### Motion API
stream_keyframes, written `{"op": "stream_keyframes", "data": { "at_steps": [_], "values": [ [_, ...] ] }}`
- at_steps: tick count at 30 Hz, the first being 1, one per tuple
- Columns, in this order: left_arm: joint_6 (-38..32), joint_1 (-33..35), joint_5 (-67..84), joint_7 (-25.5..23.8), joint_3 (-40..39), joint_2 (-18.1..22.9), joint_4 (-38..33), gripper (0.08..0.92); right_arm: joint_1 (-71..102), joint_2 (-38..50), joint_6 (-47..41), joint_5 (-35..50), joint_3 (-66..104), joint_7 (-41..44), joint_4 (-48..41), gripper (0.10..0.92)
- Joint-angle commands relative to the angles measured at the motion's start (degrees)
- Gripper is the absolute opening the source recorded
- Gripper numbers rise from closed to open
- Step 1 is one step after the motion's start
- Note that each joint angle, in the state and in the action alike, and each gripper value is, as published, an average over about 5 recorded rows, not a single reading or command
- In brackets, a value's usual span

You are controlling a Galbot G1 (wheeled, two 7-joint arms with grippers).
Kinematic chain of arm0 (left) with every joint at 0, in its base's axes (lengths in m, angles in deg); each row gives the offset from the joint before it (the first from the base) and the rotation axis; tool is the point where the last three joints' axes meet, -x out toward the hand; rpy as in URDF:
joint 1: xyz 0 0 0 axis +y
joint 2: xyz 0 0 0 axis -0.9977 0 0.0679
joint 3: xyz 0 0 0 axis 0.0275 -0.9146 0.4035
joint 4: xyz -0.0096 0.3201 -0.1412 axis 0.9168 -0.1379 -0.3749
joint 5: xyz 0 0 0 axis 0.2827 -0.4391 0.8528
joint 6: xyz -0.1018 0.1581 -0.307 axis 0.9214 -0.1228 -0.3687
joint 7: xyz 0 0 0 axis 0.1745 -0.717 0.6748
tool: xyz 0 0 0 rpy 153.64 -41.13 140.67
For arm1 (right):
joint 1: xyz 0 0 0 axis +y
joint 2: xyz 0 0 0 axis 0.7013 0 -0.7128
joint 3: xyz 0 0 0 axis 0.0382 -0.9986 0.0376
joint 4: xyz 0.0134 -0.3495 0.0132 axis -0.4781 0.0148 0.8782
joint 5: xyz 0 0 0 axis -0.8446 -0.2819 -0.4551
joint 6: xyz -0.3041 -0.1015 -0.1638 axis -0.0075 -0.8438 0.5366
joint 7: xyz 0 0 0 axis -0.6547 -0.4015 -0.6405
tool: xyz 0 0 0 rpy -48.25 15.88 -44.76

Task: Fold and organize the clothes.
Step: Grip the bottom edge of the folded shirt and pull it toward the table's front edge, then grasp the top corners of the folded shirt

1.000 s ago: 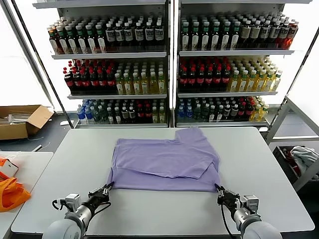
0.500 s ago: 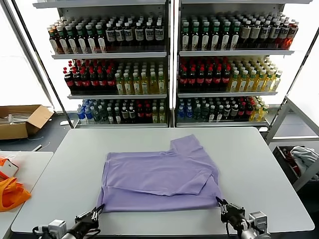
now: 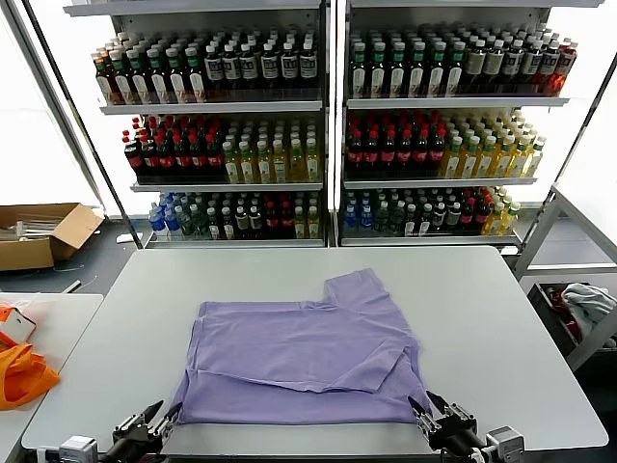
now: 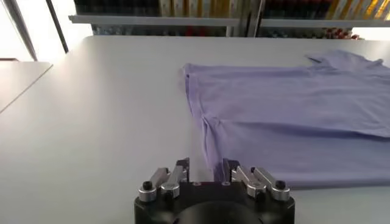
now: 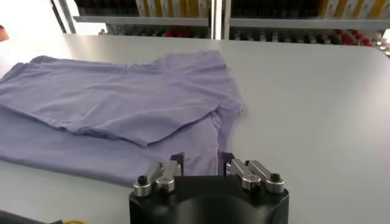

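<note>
One lavender T-shirt (image 3: 299, 362) lies flat on the grey table (image 3: 501, 318), folded over itself, with its near hem close to the front edge. It also shows in the left wrist view (image 4: 292, 115) and the right wrist view (image 5: 122, 103). My left gripper (image 3: 159, 422) is at the shirt's near left corner, open, with the corner by one finger (image 4: 205, 165). My right gripper (image 3: 427, 413) is at the near right corner, open, with the hem lying between its fingers (image 5: 202, 159). No printed front shows.
Shelves of bottles (image 3: 328, 125) stand behind the table. An orange fabric item (image 3: 19, 371) lies on a side table at the left, with a cardboard box (image 3: 43, 231) beyond it. A white-grey cloth bundle (image 3: 583, 299) sits low at the right.
Both grippers drew back toward the table's front edge and the shirt slid with them, a little to the left. The jaws now stand open at the hem corners.
</note>
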Motion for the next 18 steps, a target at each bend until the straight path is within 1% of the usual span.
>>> {"op": "stream_keyframes", "data": {
  "at_steps": [1, 5, 8, 11, 14, 18],
  "values": [
    [-0.1, -2.0, 2.1, -0.2, 4.7, -2.1, -0.8, 0.548, -17.4, 4.7, 1.3, 6.4, 1.2, 5.3, -6.9, 0.63],
    [-0.2, -8.9, 5.2, -0.9, 3.4, -5.7, 2.8, 0.661, -31.7, 5.3, -1.0, 7.4, -5.5, 8.5, -15.8, 0.749],
    [-0.2, -13.9, 7.7, -1.9, 0.4, -8.4, 8.1, 0.747, -42.2, 5.2, -2.4, 7.2, -11.8, 11.6, -23.1, 0.805],
    [-0.2, -19.6, 8.6, -3.3, -3.3, -11.1, 13.5, 0.805, -51.7, 4.2, -2.8, 5.4, -17.9, 14.5, -31.4, 0.82],
    [-0.2, -26.7, 8.5, -4.3, -8.0, -13.1, 18.7, 0.82, -58.9, 2.3, -2.8, 2.9, -23.0, 16.8, -40.5, 0.822],
    [-0.2, -35.9, 8.4, -4.8, -15.0, -14.6, 26.0, 0.822, -67.5, -2.4, -2.7, 1.0, -27.2, 17.5, -52.6, 0.823]
  ]
}}
